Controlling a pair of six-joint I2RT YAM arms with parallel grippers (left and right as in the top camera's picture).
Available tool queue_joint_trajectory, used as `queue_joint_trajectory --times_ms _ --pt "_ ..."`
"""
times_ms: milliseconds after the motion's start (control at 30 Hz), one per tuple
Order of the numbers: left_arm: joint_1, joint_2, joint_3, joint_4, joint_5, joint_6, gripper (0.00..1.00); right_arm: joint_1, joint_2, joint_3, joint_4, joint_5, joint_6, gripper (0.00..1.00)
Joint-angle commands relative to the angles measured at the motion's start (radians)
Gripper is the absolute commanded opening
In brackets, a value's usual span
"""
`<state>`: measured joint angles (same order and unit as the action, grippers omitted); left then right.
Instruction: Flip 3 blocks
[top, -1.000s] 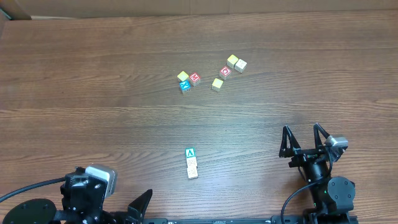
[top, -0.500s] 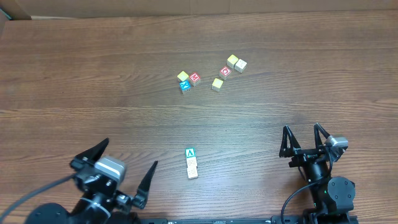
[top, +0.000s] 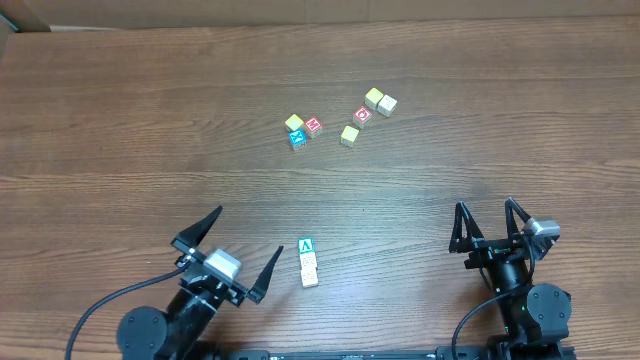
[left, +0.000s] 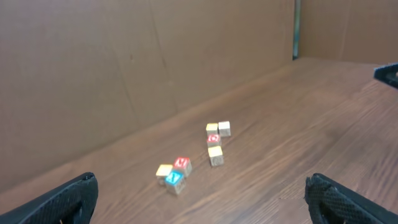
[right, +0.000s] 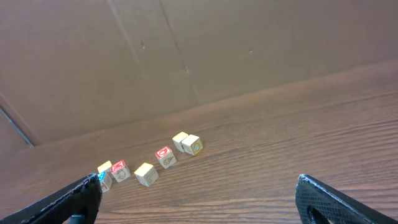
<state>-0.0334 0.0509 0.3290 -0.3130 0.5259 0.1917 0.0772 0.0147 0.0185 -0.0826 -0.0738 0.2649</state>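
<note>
Fingers wide and empty on left gripper (top: 250, 230) and right gripper (top: 485, 206). The 3 blocks (top: 309, 262) touch in a row; grabbing 1 may shove its neighbours.

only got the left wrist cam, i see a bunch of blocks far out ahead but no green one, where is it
observer: the green block sits close in, just to the right of the left gripper, out of your frame.
operator: is it on its own
observer: no, it heads a short row, with two pale blocks lined up against it on the robot's side.
operator: right arm in the way
observer: no, the right gripper is well off to the right of that row, open and empty.
</note>
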Motion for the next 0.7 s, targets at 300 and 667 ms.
queue_joint_trajectory --times_ms 300,667 --pt "-0.005 -0.048 -0.251 0.261 -0.037 0.014 1.00 -0.008 -0.012 -0.011 0.005 0.005 -0.008 1.00" --pt "-0.005 -0.048 -0.320 0.259 -0.191 -0.173 1.00 -0.008 -0.012 -0.011 0.005 0.005 -0.007 1.00"
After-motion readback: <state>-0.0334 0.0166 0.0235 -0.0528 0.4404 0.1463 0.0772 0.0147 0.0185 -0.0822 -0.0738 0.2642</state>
